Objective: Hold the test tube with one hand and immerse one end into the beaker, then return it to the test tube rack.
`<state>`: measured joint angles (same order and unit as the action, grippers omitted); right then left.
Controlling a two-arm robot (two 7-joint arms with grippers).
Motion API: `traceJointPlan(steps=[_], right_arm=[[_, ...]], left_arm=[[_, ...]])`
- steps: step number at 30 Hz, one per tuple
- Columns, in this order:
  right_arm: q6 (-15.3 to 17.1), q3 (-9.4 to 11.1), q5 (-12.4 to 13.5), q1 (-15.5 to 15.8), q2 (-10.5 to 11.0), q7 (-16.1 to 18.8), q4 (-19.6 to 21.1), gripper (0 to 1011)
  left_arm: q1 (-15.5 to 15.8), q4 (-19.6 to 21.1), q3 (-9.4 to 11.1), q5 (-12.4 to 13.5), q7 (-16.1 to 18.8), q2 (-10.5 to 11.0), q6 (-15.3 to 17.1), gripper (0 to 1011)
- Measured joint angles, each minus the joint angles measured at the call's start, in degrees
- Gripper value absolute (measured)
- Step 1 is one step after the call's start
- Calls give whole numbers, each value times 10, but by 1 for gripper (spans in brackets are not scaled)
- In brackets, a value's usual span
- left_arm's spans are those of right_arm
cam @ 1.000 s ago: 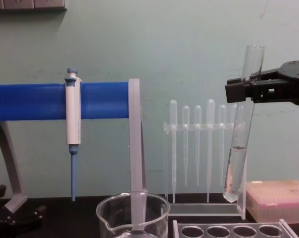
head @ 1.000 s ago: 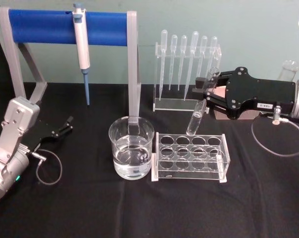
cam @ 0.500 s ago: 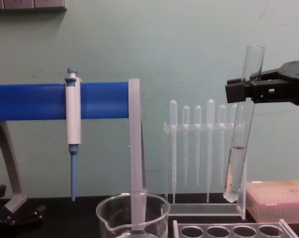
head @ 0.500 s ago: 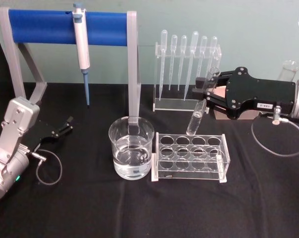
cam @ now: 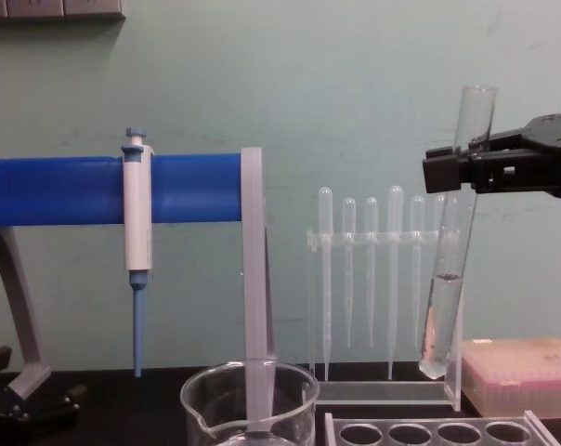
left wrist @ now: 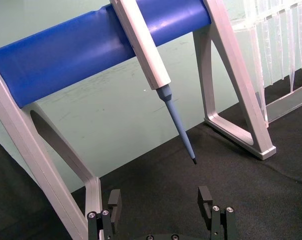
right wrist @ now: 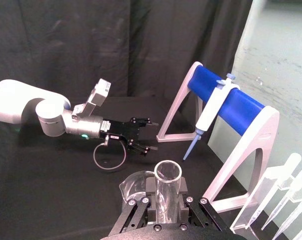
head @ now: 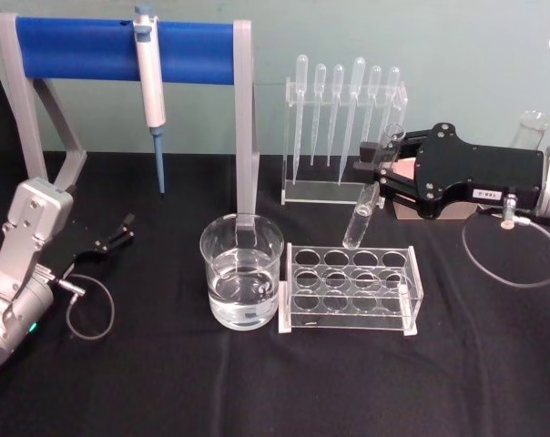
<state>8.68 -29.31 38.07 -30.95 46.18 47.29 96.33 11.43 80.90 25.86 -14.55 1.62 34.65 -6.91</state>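
My right gripper (head: 377, 168) is shut on the test tube (head: 360, 218), gripping it near its open rim. The tube (cam: 448, 288) hangs slightly tilted, rounded end down, above the back right of the clear rack. From the right wrist the tube's rim (right wrist: 167, 172) shows between the fingers. The beaker (head: 242, 282), partly filled with clear liquid, stands left of the rack and well left of the tube; its rim (cam: 250, 386) sits low in the chest view. My left gripper (head: 120, 232) rests open near the table's left side, with nothing between its fingers (left wrist: 205, 197).
A clear test tube rack (head: 351, 289) lies right of the beaker. Behind it stands a holder of thin plastic pipettes (head: 343, 127). A blue-barred stand (head: 84, 50) at the back left carries a white pipette (head: 149, 77). A pink box (cam: 527, 372) sits at the right.
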Motion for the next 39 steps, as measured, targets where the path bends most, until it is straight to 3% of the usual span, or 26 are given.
traceJointPlan(steps=[39], right_arm=[[0,0,0,0,0,0,0,238]], left_arm=[[0,0,0,0,0,0,0,1000]])
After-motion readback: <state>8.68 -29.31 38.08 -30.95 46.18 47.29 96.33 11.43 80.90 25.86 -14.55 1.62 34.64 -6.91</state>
